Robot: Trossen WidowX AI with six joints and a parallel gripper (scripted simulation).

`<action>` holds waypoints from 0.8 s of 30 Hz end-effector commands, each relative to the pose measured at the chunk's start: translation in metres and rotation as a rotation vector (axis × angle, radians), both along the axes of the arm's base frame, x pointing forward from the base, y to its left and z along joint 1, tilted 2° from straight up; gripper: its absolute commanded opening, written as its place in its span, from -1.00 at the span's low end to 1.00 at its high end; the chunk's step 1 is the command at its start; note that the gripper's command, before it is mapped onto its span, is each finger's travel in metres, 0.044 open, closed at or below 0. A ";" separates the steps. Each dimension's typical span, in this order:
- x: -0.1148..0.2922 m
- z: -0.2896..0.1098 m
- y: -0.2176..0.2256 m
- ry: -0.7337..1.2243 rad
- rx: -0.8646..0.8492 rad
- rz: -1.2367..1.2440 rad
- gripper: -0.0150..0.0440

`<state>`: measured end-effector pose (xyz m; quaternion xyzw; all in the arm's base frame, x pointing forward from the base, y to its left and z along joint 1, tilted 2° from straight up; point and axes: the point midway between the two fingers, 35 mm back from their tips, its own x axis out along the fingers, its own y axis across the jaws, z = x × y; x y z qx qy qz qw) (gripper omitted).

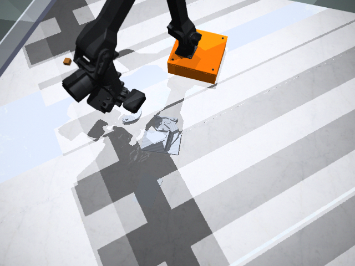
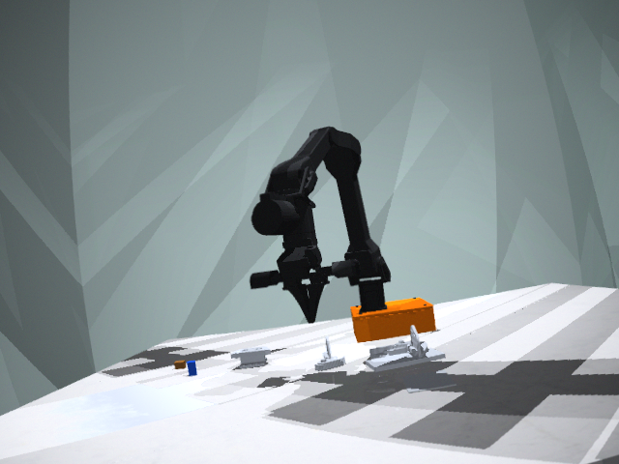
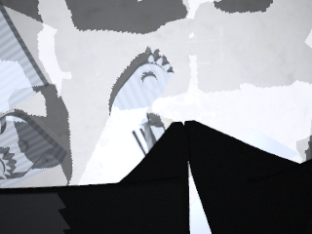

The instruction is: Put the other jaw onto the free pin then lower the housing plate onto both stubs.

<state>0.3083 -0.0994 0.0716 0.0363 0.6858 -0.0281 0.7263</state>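
Note:
My gripper (image 2: pixel 311 320) (image 3: pixel 183 132) is shut and empty, its fingertips together above the table. In the top view its fingers are hidden behind the hand. The loose pale grey jaw (image 1: pixel 132 117) (image 2: pixel 330 362) (image 3: pixel 138 92) lies on the table below, its toothed round end showing in the wrist view and its other end partly hidden by a finger. Beside it is the grey base (image 1: pixel 151 141) (image 2: pixel 385 362) (image 3: pixel 14 65), with the other jaw (image 1: pixel 167 140) (image 2: pixel 414 338) on it. A grey flat-topped part (image 2: pixel 251 355), apparently the housing plate, stands apart to the left in the exterior view.
The arm stands on an orange box (image 1: pixel 210 54) (image 2: pixel 395 322) behind the base. A thin flat rectangle (image 1: pixel 147 190) (image 2: pixel 429 382) lies in front of the base. A small brown block (image 1: pixel 67 61) (image 2: pixel 179 364) and a blue block (image 2: pixel 191 367) lie to the far left.

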 end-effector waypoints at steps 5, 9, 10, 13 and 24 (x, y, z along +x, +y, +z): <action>-0.001 0.000 0.000 0.000 0.000 0.004 -0.31; -0.016 0.004 0.009 0.000 0.000 0.097 0.04; -0.021 0.005 0.012 0.000 -0.001 0.126 0.13; -0.036 0.007 0.020 -0.001 -0.006 0.208 0.40; -0.047 0.000 0.025 -0.001 -0.012 0.272 1.00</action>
